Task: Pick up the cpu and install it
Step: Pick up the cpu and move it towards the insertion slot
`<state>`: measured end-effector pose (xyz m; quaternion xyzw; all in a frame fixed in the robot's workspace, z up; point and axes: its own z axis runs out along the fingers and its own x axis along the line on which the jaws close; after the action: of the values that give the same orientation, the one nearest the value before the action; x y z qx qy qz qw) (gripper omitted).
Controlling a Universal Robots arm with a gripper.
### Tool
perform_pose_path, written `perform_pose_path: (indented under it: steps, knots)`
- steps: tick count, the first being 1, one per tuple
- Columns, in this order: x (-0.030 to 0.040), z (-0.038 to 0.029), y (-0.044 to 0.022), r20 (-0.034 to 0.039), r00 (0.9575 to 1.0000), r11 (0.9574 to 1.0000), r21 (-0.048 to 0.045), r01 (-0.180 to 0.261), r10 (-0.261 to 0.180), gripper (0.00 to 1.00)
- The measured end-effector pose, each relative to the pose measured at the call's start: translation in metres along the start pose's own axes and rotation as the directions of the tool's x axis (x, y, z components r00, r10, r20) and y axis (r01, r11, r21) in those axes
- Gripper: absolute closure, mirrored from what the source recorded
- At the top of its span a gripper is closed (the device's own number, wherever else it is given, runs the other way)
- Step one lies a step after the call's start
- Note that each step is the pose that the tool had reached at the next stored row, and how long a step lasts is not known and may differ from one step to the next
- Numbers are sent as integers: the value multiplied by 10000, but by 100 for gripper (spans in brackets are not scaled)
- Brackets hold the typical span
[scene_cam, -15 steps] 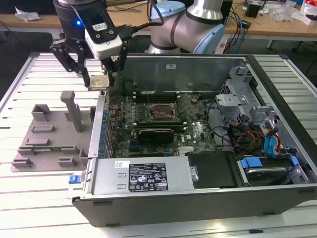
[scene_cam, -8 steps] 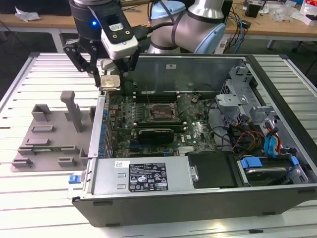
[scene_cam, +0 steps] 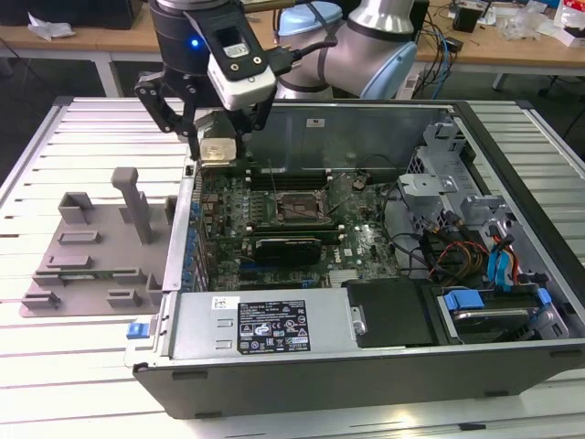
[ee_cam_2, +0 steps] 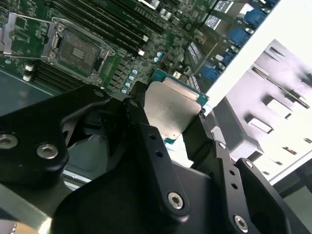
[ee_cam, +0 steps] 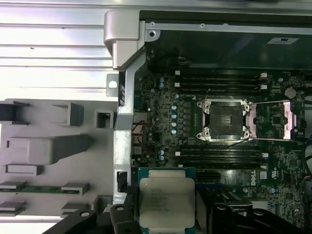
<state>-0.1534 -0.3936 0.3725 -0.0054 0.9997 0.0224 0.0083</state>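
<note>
Gripper (scene_cam: 216, 151) fingers pinch the cpu (scene_cam: 217, 146) by two opposite edges, its silver lid showing between them. In the exterior view the cpu hangs in the air over the open computer case (scene_cam: 366, 380), well apart from the socket (scene_cam: 294, 207) and toward the exterior view's left of it, close to the case's side wall.

Writing is sparse and mostly too small to make out. In the first wrist view the cpu (ee_cam: 166, 201) faces the camera squarely, and several faint printed lines cross its lid. White lettering sits on the motherboard (ee_cam: 273, 195) on the near side of the socket (ee_cam: 225, 119). In the exterior view a black label (scene_cam: 274, 326) and a small white label (scene_cam: 223, 302) lie on the power supply (scene_cam: 196, 329), on the near side of the socket.

From the first wrist view the socket's load plate (ee_cam: 286, 119) stands swung open beside its dark centre, and the gripper (ee_cam: 168, 217) fingers (ee_cam: 122, 217) frame the cpu. In the second wrist view the cpu (ee_cam_2: 170, 107) is seen slantwise, its green edge (ee_cam_2: 187, 84) showing, with the gripper (ee_cam_2: 173, 129) arms large in front and the socket (ee_cam_2: 78, 48) farther off. Beyond the case wall from the socket, a grey tray (scene_cam: 82, 247) rests on the slatted counter (scene_cam: 55, 375).
</note>
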Motion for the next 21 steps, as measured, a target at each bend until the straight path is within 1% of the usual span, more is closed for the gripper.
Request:
perform_pose_path:
  steps: [4, 5, 6, 7, 11, 13, 17, 18, 19, 21]
  knots:
    - [-77, 1, -1, 0, 10000, 10000, 0, 2, -2, 45]
    - [-108, 2, -1, 1, 10000, 10000, 0, 1, -1, 45]
    - [-194, 3, -2, 1, 10000, 10000, 0, 1, -1, 45]
    - [-266, 5, -3, 1, 10000, 10000, 0, 2, -2, 45]
    - [-429, 7, -5, 1, 10000, 10000, 0, 1, -1, 45]
    - [-493, 8, -6, 0, 10000, 10000, 0, 2, -2, 45]
    - [-658, 11, -8, 1, 10000, 10000, -1, 2, -2, 45]
    - [-710, 12, -8, 1, 10000, 10000, -1, 2, -2, 45]
    - [-787, 13, -9, 0, 10000, 10000, 0, 1, -1, 45]
    - [-883, 14, -10, 0, 10000, 10000, 0, 2, -2, 45]
